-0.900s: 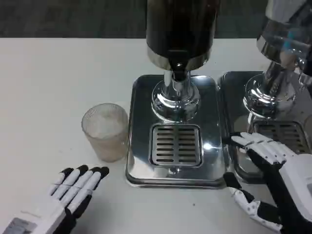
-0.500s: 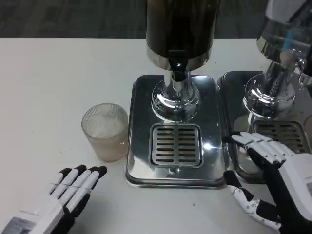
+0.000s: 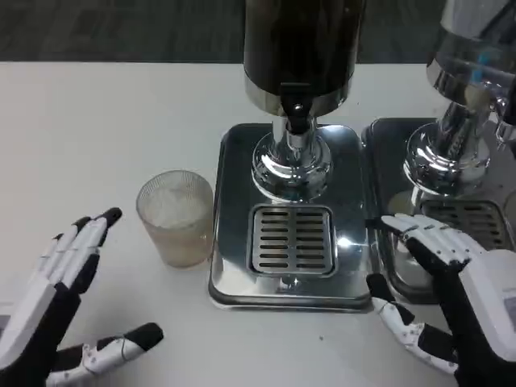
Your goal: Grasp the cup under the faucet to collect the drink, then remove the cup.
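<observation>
Left hand (image 3: pixel 60 298) swung leftward, spread | cup (image 3: pixel 175 218) right of it, apart

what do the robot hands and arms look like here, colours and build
Both are many-fingered. The left robot hand has a white back and white finger segments over black undersides, with black fingertips. The right robot hand matches: white segmented fingers, black between the segments and on the palm side, and a white back plate. Little of the forearms is visible.
</observation>
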Robot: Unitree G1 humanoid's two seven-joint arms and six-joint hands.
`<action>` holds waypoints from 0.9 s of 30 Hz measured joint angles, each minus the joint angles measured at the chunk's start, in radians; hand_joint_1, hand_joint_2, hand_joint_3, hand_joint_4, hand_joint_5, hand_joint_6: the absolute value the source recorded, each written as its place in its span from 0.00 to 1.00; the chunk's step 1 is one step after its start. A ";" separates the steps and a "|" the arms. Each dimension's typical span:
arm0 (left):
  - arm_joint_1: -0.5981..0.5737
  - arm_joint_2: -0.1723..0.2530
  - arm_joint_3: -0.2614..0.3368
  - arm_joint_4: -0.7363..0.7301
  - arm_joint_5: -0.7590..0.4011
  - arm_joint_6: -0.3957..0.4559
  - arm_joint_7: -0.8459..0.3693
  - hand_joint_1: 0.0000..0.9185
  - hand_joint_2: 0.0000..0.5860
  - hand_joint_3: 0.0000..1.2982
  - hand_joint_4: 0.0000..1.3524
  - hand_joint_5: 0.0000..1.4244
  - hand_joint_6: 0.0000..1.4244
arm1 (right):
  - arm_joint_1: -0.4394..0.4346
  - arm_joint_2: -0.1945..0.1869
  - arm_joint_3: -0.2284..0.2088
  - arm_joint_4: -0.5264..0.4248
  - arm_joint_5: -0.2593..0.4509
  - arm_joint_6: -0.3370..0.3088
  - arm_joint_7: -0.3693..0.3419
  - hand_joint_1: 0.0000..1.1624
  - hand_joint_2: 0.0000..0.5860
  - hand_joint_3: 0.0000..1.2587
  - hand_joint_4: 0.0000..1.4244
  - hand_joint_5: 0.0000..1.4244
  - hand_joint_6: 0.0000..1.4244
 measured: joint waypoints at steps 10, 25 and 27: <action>-0.145 -0.041 0.023 0.110 -0.099 -0.003 -0.086 0.04 0.05 0.00 0.00 0.07 0.07 | 0.014 0.056 0.020 -0.016 -0.029 0.035 -0.008 0.38 0.77 0.27 0.24 0.21 0.27; -0.344 -0.070 -0.001 0.352 -0.109 0.021 -0.136 0.16 0.04 0.02 0.03 0.12 0.11 | -0.002 0.082 0.046 -0.007 -0.052 0.044 -0.032 0.38 0.77 0.30 0.27 0.23 0.29; -0.375 -0.070 -0.016 0.394 -0.109 0.022 -0.152 0.16 0.04 0.03 0.04 0.13 0.12 | -0.007 0.082 0.052 -0.004 -0.054 0.044 -0.033 0.38 0.77 0.30 0.27 0.23 0.29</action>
